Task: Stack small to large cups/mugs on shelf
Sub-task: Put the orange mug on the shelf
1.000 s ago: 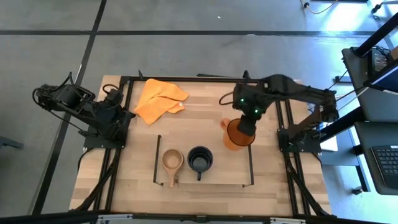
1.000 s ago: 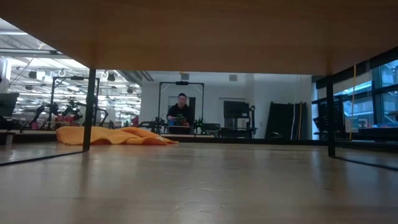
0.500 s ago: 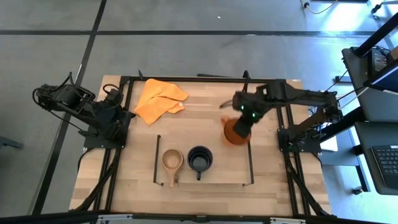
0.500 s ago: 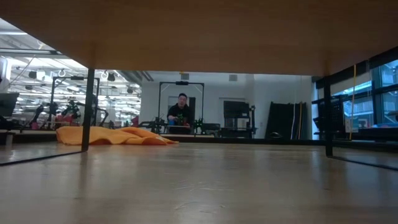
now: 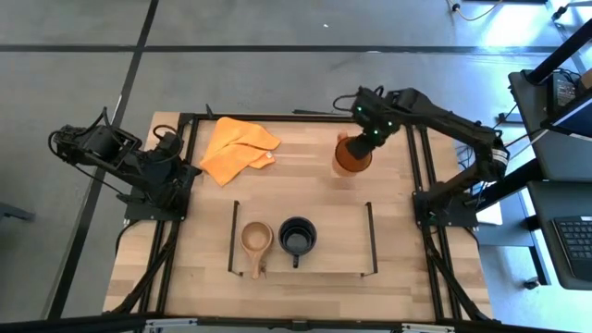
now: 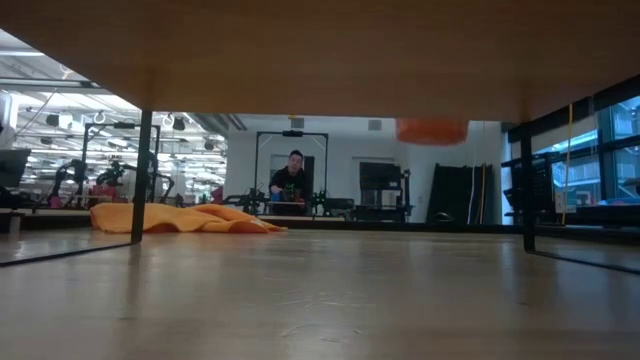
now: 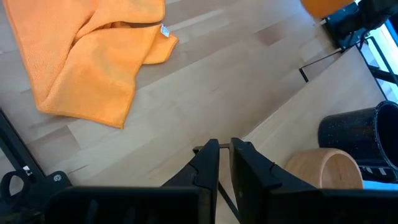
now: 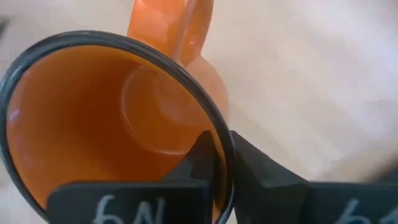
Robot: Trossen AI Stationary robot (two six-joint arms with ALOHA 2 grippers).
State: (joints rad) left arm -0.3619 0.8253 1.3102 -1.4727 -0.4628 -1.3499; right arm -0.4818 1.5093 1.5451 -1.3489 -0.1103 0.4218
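The translucent orange mug [image 5: 351,157] hangs over the table's far right part, beyond the shelf [image 5: 373,236], with my right gripper [image 5: 366,141] shut on it. In the low view its base [image 6: 432,130] floats above the tabletop. The small tan wooden cup [image 5: 256,238] and the black mug [image 5: 298,236] stand upright side by side on the shelf's left half. My left gripper [image 7: 224,163] waits shut at the table's left side, above bare wood. My right gripper holds the orange mug by its dark rim [image 8: 222,146], on the side away from the handle [image 8: 171,28], with one finger inside the mug and one outside. The fingers come from above, pointing steeply down. The mug hangs mouth up, clear of the table.
An orange cloth [image 5: 236,148] lies crumpled at the table's far left. A black metal outer frame [image 5: 277,116] runs around the table. Bare wood shows on the shelf's right half [image 5: 342,240]. A person [image 6: 291,175] sits far off in the room behind.
My right gripper has carried the orange mug from above the shelf's right end toward the table's far edge, past the shelf frame, rolling as it went. The mug's base has come into the low view. The cups on the shelf have kept still.
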